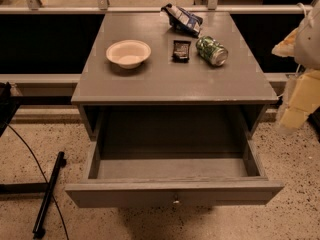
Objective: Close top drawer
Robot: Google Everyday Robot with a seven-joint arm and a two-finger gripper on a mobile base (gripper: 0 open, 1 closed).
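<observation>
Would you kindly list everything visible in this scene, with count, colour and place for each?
Grey wooden cabinet: one, grey, centre of view.
Wide shallow grey top drawer: one, grey, pulled out towards the camera, small metal knob at front centre.
Round white bowl: one, white, left on the cabinet top.
Small dark snack packet: one, dark, middle of the top.
Green metal can: one, green, on its side, right of the packet.
Crumpled blue-and-white bag: one, back of the top.
Black pole: one, black, lower left.
Robot's right gripper: one, pale yellow, right edge, apart from the drawer.
</observation>
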